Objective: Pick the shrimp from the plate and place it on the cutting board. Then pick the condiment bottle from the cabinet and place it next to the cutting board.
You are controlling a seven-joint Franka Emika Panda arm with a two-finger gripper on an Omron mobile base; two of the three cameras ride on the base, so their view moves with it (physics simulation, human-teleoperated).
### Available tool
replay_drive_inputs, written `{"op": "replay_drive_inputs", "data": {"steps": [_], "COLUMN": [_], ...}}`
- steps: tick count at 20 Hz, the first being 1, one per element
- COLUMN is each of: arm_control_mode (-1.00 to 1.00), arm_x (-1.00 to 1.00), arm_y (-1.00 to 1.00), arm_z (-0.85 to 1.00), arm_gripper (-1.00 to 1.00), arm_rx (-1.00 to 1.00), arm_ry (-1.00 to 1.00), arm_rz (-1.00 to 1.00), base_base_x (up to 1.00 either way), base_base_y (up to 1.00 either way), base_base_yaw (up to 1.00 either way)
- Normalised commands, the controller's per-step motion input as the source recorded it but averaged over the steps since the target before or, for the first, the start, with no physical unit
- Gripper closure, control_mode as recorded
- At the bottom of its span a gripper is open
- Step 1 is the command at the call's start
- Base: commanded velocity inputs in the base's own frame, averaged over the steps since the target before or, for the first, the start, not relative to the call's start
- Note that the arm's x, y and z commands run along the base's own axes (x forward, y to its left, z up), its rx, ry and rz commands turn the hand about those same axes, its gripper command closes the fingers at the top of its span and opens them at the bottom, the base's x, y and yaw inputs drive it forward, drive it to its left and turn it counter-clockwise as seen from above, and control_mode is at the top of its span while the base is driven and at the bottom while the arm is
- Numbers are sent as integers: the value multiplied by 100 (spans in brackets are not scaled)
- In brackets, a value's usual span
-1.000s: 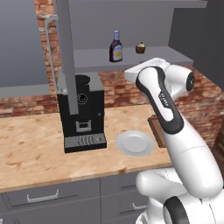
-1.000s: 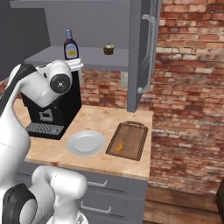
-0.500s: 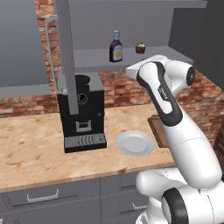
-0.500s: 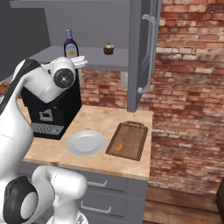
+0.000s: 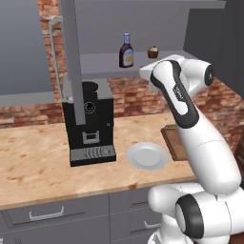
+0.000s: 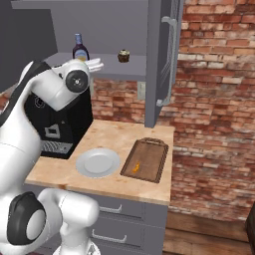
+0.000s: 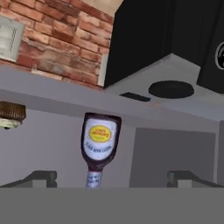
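Note:
The condiment bottle (image 5: 126,51) (image 6: 79,50) stands on the cabinet shelf (image 5: 95,64) (image 6: 135,72). In the rolled hand view the bottle (image 7: 99,146) appears upside down, just ahead of my gripper (image 7: 114,178) and slightly left of centre between its fingers. The gripper is open and holds nothing. Seen from the right base, the hand (image 6: 93,65) hovers at the shelf's front edge, right of the bottle. The shrimp (image 6: 135,166) lies on the cutting board (image 6: 149,158) (image 5: 171,142). The plate (image 5: 147,156) (image 6: 98,163) is bare.
A small brown cupcake (image 5: 152,52) (image 6: 123,56) (image 7: 11,114) sits on the shelf to the bottle's right. A black coffee machine (image 5: 90,124) (image 6: 55,127) stands under the shelf. The open cabinet doors (image 6: 162,55) (image 5: 71,47) hang at both sides.
The arm has swung and raised the hand a little closer to the shelf edge by the bottle. The jaws stayed open.

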Motion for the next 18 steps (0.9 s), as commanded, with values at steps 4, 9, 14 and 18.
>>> {"op": "replay_drive_inputs", "data": {"steps": [4,9,14,18], "arm_control_mode": [-100,-100,-100,-100], "arm_x": [-2,-5,-6,-4], "arm_y": [8,15,19,20], "arm_z": [40,35,29,26], "arm_gripper": [-100,-100,-100,-100], "arm_rx": [5,5,5,5], "arm_ry": [3,1,3,5], "arm_rz": [-3,0,0,0], "base_base_x": [0,0,0,0], "base_base_y": [0,0,0,0], "base_base_yaw": [0,0,0,0]}}
